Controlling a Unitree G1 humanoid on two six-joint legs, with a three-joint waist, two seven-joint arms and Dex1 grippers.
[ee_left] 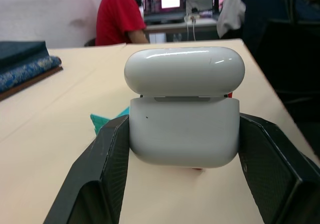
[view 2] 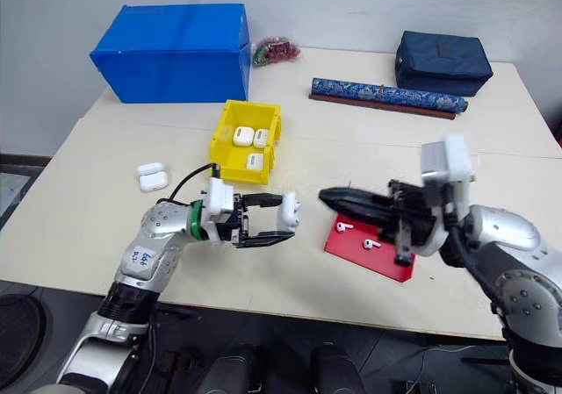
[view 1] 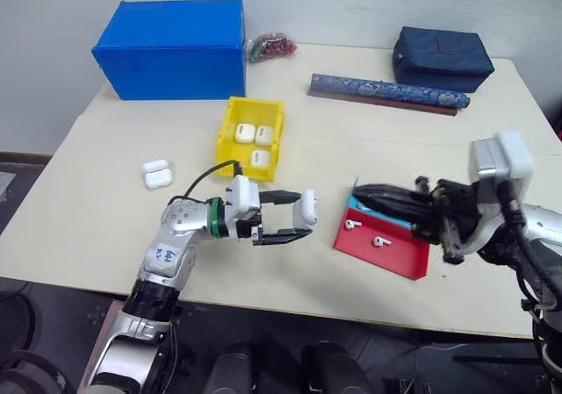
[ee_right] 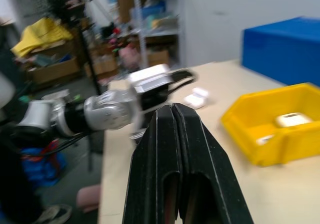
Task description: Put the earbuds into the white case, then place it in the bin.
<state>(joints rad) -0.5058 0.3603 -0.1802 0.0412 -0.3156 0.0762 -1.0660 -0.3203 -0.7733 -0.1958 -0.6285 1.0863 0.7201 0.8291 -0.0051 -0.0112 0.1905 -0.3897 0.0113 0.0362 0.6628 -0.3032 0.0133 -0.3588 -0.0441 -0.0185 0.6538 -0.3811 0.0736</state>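
Looking down from the head, the left gripper (view 1: pixel 294 218) squeezes the white case (view 1: pixel 306 208) above the table (view 1: pixel 88 210), lid up. Two earbuds (view 1: pixel 353 225) lie in the red tray (view 1: pixel 386 254), and the yellow bin (view 1: pixel 230 135) behind already has three cases in it. The right gripper (view 2: pixel 327 198) is pinched shut on nothing, pointing at the case. From the left wrist, the lid looks wide open. Next I think it must take the earbuds, held level and steady.
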